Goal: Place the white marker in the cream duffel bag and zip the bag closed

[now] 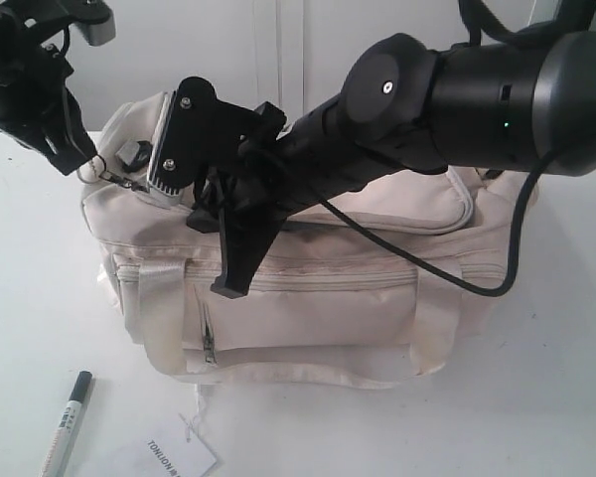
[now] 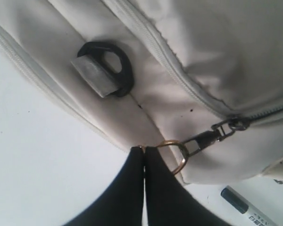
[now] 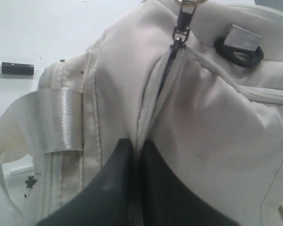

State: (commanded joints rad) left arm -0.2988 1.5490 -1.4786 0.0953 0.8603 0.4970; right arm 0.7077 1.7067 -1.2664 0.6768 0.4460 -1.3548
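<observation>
The cream duffel bag (image 1: 318, 298) sits mid-table. At its left end my left gripper (image 1: 87, 165) is shut on the gold ring pull (image 2: 175, 151) of the top zip; in the left wrist view the jaws (image 2: 144, 149) meet on the ring. My right gripper (image 1: 230, 283) reaches across the bag's top. Its jaws (image 3: 137, 141) are shut on the zip seam (image 3: 153, 99) some way behind the slider (image 3: 178, 37). The white marker (image 1: 68, 422) lies outside the bag on the table in front of its left end, also seen as the marker (image 2: 247, 209) and the marker (image 3: 12, 68).
A white printed paper tag (image 1: 182, 454) lies on the table by the marker. A black end ring (image 2: 117, 70) sits on the bag's left end. Shiny straps (image 1: 159, 288) hang down the front. The right arm's cable (image 1: 447, 268) drapes over the bag.
</observation>
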